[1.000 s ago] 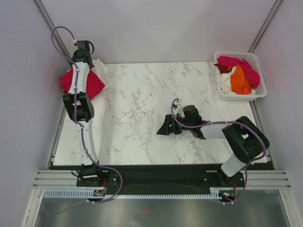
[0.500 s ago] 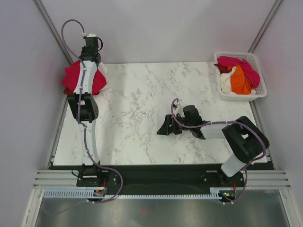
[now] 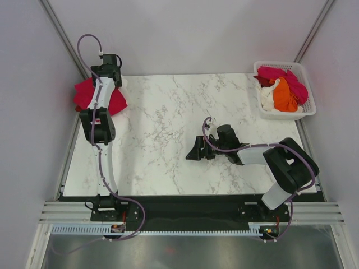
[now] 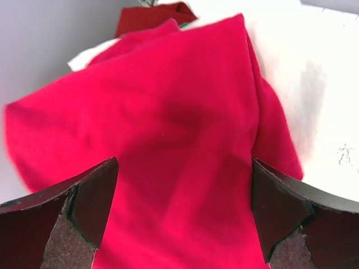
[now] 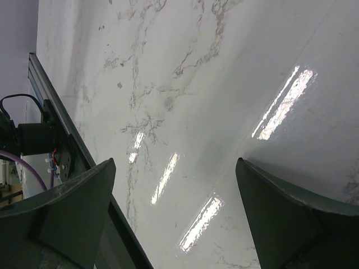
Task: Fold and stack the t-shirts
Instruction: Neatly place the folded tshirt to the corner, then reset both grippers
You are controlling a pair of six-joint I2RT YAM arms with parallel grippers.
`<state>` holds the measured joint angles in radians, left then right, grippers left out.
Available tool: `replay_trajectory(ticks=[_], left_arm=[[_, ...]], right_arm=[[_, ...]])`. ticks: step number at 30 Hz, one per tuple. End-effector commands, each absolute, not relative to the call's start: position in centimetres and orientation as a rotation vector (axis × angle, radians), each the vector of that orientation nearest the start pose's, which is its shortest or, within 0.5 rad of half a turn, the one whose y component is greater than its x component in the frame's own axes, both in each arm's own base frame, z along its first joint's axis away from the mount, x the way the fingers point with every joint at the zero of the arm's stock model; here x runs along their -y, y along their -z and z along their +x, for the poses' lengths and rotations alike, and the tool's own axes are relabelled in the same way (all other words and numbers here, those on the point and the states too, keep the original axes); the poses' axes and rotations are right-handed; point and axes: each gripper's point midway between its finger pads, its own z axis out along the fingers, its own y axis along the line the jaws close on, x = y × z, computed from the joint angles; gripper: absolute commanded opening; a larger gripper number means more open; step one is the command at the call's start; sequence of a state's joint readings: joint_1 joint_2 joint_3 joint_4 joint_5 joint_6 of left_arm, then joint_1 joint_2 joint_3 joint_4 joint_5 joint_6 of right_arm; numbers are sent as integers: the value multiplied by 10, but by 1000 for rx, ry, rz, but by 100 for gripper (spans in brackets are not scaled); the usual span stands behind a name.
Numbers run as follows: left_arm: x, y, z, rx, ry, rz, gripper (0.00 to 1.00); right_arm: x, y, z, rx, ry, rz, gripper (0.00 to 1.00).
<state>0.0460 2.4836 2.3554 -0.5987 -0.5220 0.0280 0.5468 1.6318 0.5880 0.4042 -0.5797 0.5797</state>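
Up at the desk's (image 3: 168,112) 10 o'clock corner, the crimson-red t-shirt (image 4: 168,140) lies bunched beneath the left end effector (image 4: 185,185).

An edge of a cream-white t-shirt (image 4: 84,57) peeks from under it at 11 o'clock in the wrist view. The left end effector's fingers stand wide apart over the red cloth, gripping nothing. Near desk centre, toward 4 o'clock, the right end effector (image 3: 196,150) sits low over bare marble, its fingers likewise spread and empty. At 2 o'clock, the white basket (image 3: 309,92) holds pink (image 3: 275,73), orange (image 3: 286,95) and white (image 3: 268,100) t-shirts heaped together.
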Motion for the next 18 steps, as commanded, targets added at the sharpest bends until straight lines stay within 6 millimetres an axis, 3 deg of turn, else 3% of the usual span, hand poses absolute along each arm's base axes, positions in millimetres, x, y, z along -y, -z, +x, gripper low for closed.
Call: replay_trajectory(ticks=[1, 2, 4, 5, 8, 9, 13, 16, 17, 18], left_arm=[[-114, -246, 607, -2003, -579, -393, 100], [-112, -280, 597, -1948, -560, -403, 100], [-105, -306, 586, -1912, -524, -412, 100], [-103, -337, 573, -1863, -501, -419, 100], [-90, -368, 552, -1823, -430, -416, 100], [-85, -391, 535, -1787, -385, -425, 100], [-46, -419, 505, -1772, -133, -332, 100], [-16, -417, 476, -1803, 30, -257, 100], [-10, -391, 470, -1860, 75, -270, 100], [1, -402, 450, -1840, 140, -239, 100]], right_arm=[[-267, -5, 224, -2542, -1136, -279, 98], [-267, -5, 224, -2545, -1134, -277, 98], [-267, -5, 224, -2545, -1129, -272, 98], [-267, -5, 224, -2544, -1127, -272, 98], [-266, -6, 225, -2539, -1122, -266, 98], [-266, -7, 225, -2536, -1120, -265, 98], [-264, -15, 228, -2493, -1111, -266, 98], [-262, -30, 228, -2423, -1112, -277, 98], [-259, -31, 226, -2420, -1102, -274, 98], [-257, -33, 225, -2423, -1085, -268, 98]])
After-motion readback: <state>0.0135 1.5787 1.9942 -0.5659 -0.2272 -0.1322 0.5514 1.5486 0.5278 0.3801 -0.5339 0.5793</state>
